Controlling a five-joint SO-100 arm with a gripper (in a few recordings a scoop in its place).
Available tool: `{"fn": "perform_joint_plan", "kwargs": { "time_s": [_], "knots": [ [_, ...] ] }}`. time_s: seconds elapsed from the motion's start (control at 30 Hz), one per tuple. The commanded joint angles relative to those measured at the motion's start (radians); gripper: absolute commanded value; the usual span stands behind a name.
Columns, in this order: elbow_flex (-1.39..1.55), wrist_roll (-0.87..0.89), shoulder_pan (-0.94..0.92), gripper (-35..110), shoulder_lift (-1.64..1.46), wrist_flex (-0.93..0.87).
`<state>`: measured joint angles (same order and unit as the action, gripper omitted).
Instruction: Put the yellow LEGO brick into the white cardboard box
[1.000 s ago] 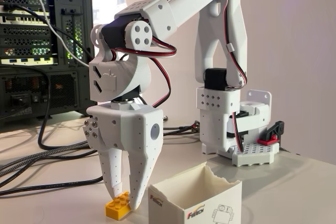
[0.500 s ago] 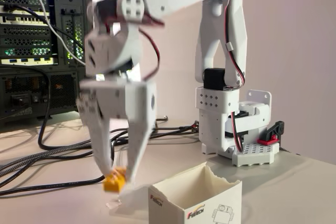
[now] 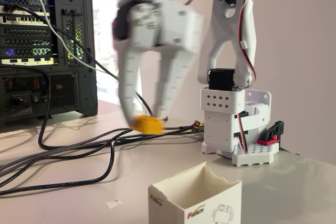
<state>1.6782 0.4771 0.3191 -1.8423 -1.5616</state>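
tool (image 3: 143,120) around one yellow lego brick (image 3: 146,124), behind and left of one white cardboard box (image 3: 195,200)

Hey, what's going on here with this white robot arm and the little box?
The white arm's gripper holds the yellow LEGO brick between its fingertips, up off the table and blurred with motion. The white cardboard box stands open at the bottom of the fixed view, below and to the right of the brick, and what shows of its inside looks empty. So the brick is gripped but not yet over the box or dropped in. Black cables trail across the table from a computer tower at the left.
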Motion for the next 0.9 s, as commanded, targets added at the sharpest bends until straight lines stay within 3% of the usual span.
{"fn": "perform_joint_plan", "kwargs": {
  "time_s": [0.0, 0.27, 0.6, 0.87],
  "knots": [
    [-0.032, 0.084, 0.137, -9, -0.126, 0.04],
    [0.0, 0.074, 0.129, -9, -0.133, 0.071],
    [0.071, 0.083, 0.112, 8, -0.164, 0.063],
    [0.081, 0.091, 0.118, 12, -0.173, 0.071]
  ]
}}
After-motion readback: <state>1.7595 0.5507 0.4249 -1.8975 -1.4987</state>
